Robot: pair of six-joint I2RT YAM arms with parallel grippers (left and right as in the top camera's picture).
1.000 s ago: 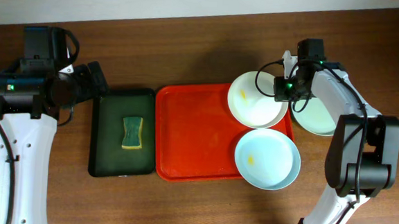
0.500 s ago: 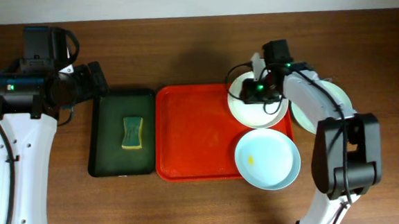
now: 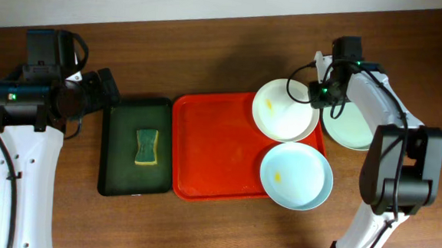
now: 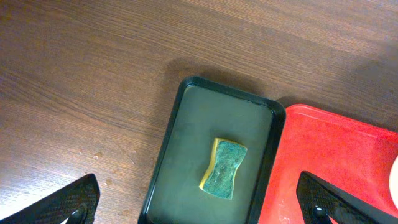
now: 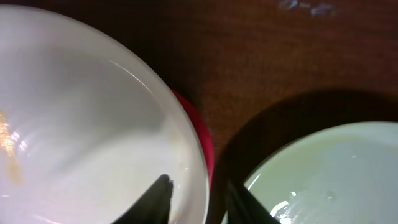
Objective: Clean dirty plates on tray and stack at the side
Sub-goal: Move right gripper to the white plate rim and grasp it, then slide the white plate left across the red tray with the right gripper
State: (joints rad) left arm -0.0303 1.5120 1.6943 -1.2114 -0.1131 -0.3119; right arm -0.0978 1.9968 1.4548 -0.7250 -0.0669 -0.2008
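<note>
Gripping the upper plate (image 3: 280, 120) by its right-hand rim looks like the step in hand, and the right gripper (image 5: 196, 184) is already placed for it. Its jaws stand apart and straddle the edge, with one finger (image 5: 155, 202) over the white inside of the plate and the other finger (image 5: 245, 202) outside, beyond the strip of red tray (image 3: 212, 146) that shows past the rim. That plate lies in the tray's far right corner with a yellow smear (image 3: 269, 105) near its left side. The lower plate (image 3: 296, 179) sits just in front of it at the tray's near right corner, also smeared, and the two rims look close or touching. A third plate (image 3: 351, 133), pale green, rests on the table (image 3: 210, 54) just right of the tray, partly under the arm. To do this well, the jaws should probably sink until the inner finger nears the plate floor, then close slowly so the shallow rim does not skid out. Any lift should be gentle and tilted little, since a one-sided hold will let the plate sag. It should also move clear of the lower plate and the one on the table. The left gripper (image 3: 106, 86) hangs spread wide and holding nothing beyond the green tray (image 3: 119, 160), where the sponge (image 3: 146, 148) lies waiting.
</note>
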